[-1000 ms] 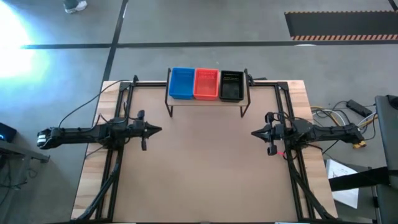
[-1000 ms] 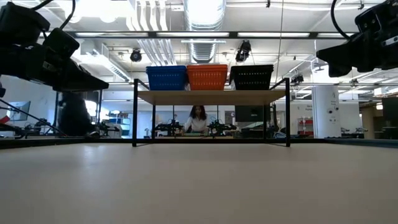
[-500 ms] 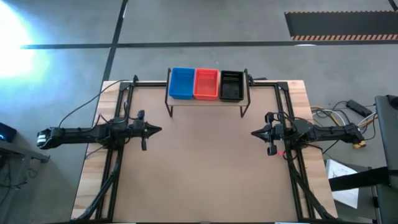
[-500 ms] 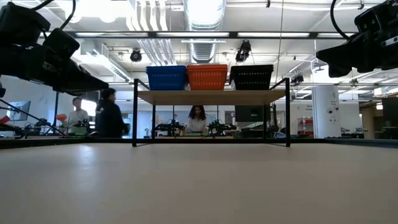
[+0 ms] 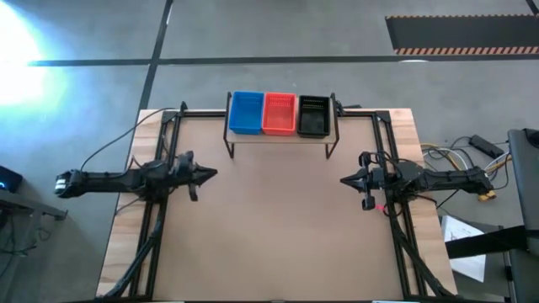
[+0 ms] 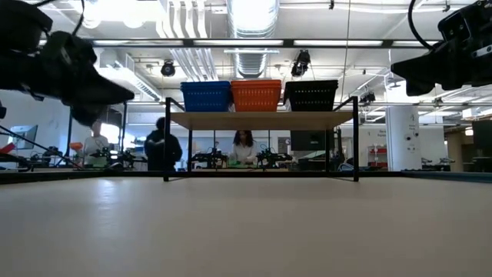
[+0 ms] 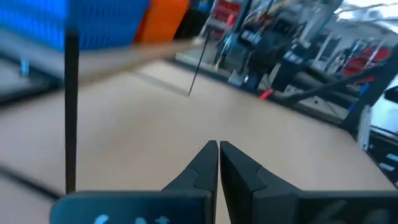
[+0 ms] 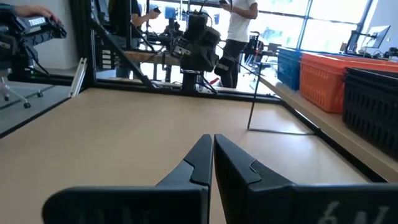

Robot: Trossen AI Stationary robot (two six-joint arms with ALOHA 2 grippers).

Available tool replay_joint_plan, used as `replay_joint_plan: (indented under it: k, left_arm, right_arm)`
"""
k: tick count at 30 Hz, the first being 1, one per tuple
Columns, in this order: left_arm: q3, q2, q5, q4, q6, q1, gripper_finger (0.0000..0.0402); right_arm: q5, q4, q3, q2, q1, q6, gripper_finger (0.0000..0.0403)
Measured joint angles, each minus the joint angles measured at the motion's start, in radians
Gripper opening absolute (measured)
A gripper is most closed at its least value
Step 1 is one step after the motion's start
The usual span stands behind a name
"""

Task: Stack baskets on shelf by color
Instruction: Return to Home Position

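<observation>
Baskets [image 5: 279, 114] on shelf [image 6: 261, 120], arms [image 5: 126, 179] at side edges

Basket stacks: 1 blue [image 5: 246, 112], 1 orange [image 5: 280, 113], 1 black [image 5: 313, 116]. 1 shelf [image 6: 261, 120].

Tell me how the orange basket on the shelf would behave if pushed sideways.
Probably light and stiff: the orange basket looks like thin perforated plastic. A sideways push would likely meet the blue basket or black basket beside it. Low and wide on the shelf, it should slide rather than tip.
</observation>
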Motion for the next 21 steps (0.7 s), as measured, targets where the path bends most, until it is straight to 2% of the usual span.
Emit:
replay_joint_plan:
  k: [3, 7, 10, 21]
  left_arm:
    - [0.000, -0.068, 0.015, -0.003, 0.080, -0.025, 0.0000]
    - [0.000, -0.162, 0.135, -0.025, 0.210, -0.031, 0.0000]
    - [0.000, -0.161, 0.209, -0.035, 0.286, -0.033, 0.0000]
    - [0.000, -0.161, 0.210, -0.030, 0.349, -0.076, 0.0000]
  right_arm:
    - [0.000, 0.000, 0.000, 0.001, 0.000, 0.000, 0.0009]
    - [0.000, 0.000, 0.000, 0.001, 0.000, 0.000, 0.0009]
    - [0.000, 0.000, 0.000, 0.000, 0.000, 0.000, 0.0009]
    - [0.001, 0.002, 0.000, 0.001, 0.000, 0.000, 0.0009]
